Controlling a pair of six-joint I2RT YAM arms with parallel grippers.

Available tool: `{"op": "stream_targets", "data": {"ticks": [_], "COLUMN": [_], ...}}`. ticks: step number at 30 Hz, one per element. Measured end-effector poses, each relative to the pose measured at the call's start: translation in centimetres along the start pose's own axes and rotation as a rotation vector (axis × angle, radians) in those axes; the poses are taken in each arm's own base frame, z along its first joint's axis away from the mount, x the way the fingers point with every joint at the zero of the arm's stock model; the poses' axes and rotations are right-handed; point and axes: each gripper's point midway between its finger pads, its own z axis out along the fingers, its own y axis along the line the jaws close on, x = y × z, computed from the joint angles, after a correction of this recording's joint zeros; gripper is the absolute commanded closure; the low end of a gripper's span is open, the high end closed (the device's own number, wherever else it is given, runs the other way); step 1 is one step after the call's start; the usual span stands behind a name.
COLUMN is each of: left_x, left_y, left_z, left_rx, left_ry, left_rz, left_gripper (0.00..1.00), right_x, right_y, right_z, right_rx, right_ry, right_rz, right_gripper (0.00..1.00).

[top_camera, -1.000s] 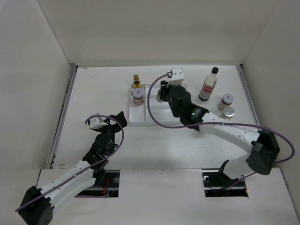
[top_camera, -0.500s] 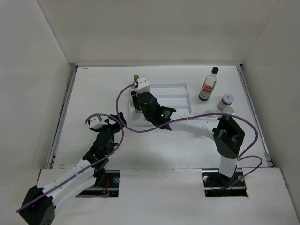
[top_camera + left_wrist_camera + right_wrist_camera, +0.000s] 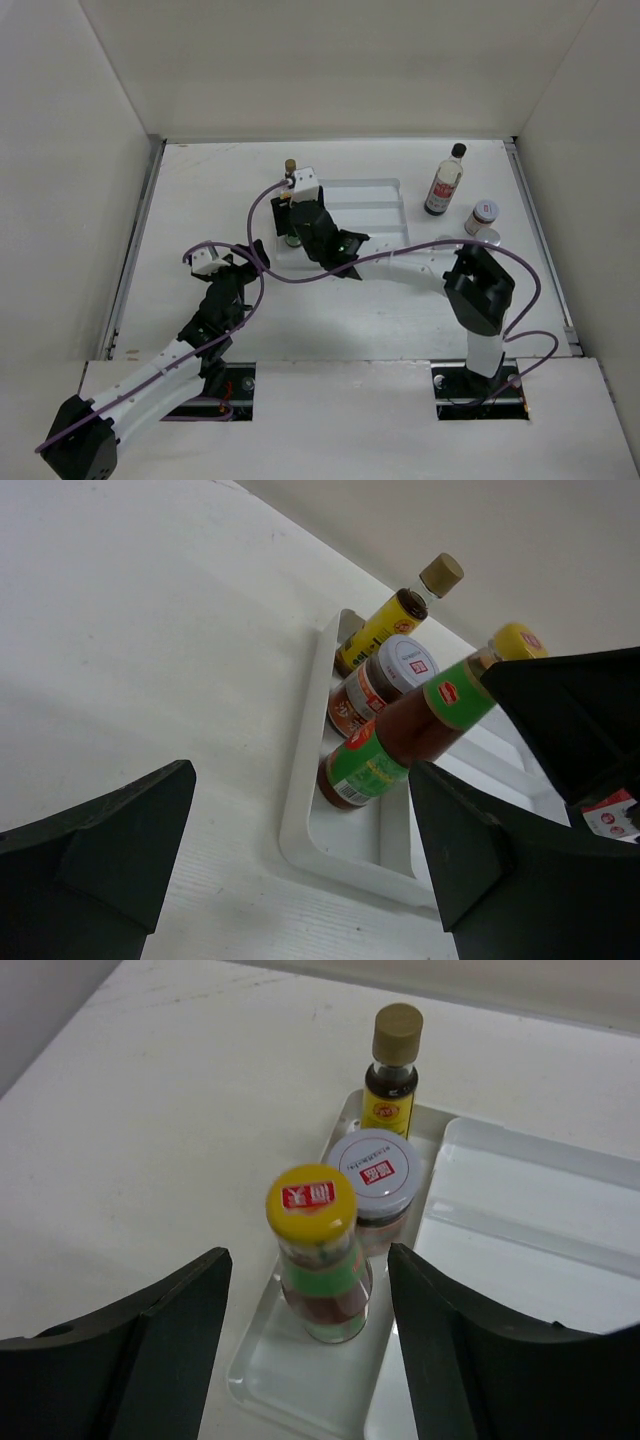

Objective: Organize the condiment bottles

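Observation:
The yellow-capped green bottle (image 3: 320, 1255) stands upright in the near-left compartment of the white tray (image 3: 520, 1240). Behind it in the same column stand a silver-lidded jar (image 3: 375, 1175) and the small yellow bottle (image 3: 392, 1070). My right gripper (image 3: 308, 1290) is open, a finger on each side of the green bottle, not touching it. It reaches over the tray's left column in the top view (image 3: 292, 228). My left gripper (image 3: 300, 775) is open and empty, left of the tray's near corner. The tall clear bottle (image 3: 445, 180) and two jars (image 3: 483, 214) stand at the right.
The tray's (image 3: 370, 200) middle and right compartments hold nothing. The right arm's forearm (image 3: 400, 262) crosses the table in front of the tray. White walls enclose the table on three sides. The second right-hand jar (image 3: 488, 237) is partly hidden by the arm.
My right arm has swung left from the tray's middle to its left column, where the green bottle now stands. The left arm has not moved.

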Motion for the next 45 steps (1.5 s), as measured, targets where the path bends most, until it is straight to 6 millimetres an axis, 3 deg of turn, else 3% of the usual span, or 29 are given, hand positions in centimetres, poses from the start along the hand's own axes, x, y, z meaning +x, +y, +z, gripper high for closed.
{"op": "stream_targets", "data": {"ticks": [3, 7, 11, 14, 16, 18, 21, 24, 29, 33, 35, 39, 45], "left_x": [0.0, 0.0, 0.0, 0.0, 0.0, 0.1, 0.3, 0.6, 0.7, 0.8, 0.9, 1.1, 1.3], "left_y": [0.0, 0.0, 0.0, -0.1, -0.1, -0.1, 0.0, 0.1, 0.0, 0.1, 0.2, 0.2, 0.2], "left_z": [0.0, 0.0, 0.0, 0.0, 0.0, 0.0, 0.0, 0.1, 0.1, 0.1, 0.2, 0.2, 0.2], "left_rx": [0.0, 0.0, 0.0, 0.001, 0.001, 0.002, 0.001, -0.002, 0.002, 0.002, -0.002, -0.002, 0.002], "left_ry": [0.0, 0.0, 0.0, 0.0, 0.001, 0.002, 0.009, 0.02, 0.023, 0.028, 0.032, 0.038, 0.044], "left_rz": [-0.001, -0.004, -0.008, -0.011, -0.011, -0.011, -0.008, -0.001, -0.003, 0.001, 0.004, 0.009, 0.011], "left_gripper": [0.11, 0.11, 0.11, 0.11, 0.11, 0.11, 0.11, 0.11, 0.1, 0.1, 0.1, 0.1, 0.1], "right_x": [-1.6, -5.3, -9.6, -13.1, -15.3, -16.7, -16.5, -14.8, -10.6, -6.8, -5.7, -4.8, -5.3], "right_y": [-0.1, -0.9, -4.4, -10.8, -17.2, -25.1, -34.8, -39.4, -41.6, -42.4, -42.6, -42.9, -42.9], "right_z": [-0.6, -2.1, -4.4, -5.6, -6.1, -7.0, -8.8, -9.5, -7.2, -5.1, -4.5, -4.0, -3.8], "right_rx": [-0.005, -0.012, 0.008, 0.103, 0.232, 0.416, 0.667, 0.787, 0.806, 0.782, 0.776, 0.769, 0.766], "right_ry": [-0.025, -0.081, -0.149, -0.213, -0.258, -0.292, -0.288, -0.234, -0.104, 0.002, 0.035, 0.053, 0.032], "right_rz": [0.02, 0.064, 0.116, 0.158, 0.176, 0.188, 0.188, 0.172, 0.145, 0.139, 0.139, 0.145, 0.118], "right_gripper": [0.24, 0.22, 0.18, 0.13, 0.08, 0.03, 0.0, 0.0, 0.06, 0.2, 0.32, 0.57, 0.7]}}
